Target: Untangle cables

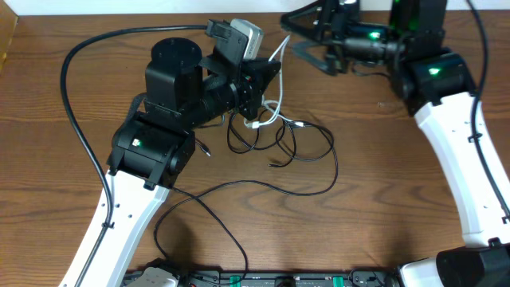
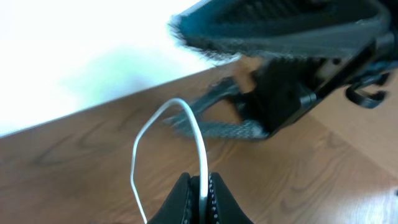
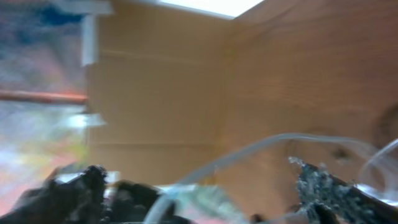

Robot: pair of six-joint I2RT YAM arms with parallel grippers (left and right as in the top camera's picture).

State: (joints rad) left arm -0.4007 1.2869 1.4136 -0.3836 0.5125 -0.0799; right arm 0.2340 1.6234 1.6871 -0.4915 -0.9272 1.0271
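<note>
While left hand (image 2: 200, 194) tight around white cable (image 2: 198, 134), right hand (image 1: 293, 37) wide open and empty nearby

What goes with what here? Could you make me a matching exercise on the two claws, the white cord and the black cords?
Column one:
1 left gripper
2 right gripper
3 white cable
4 black cables

Column two:
A lying in loops on the table
B wide open
C shut on a cord
D pinched and held

Pairs: 1-C, 2-B, 3-D, 4-A.
</note>
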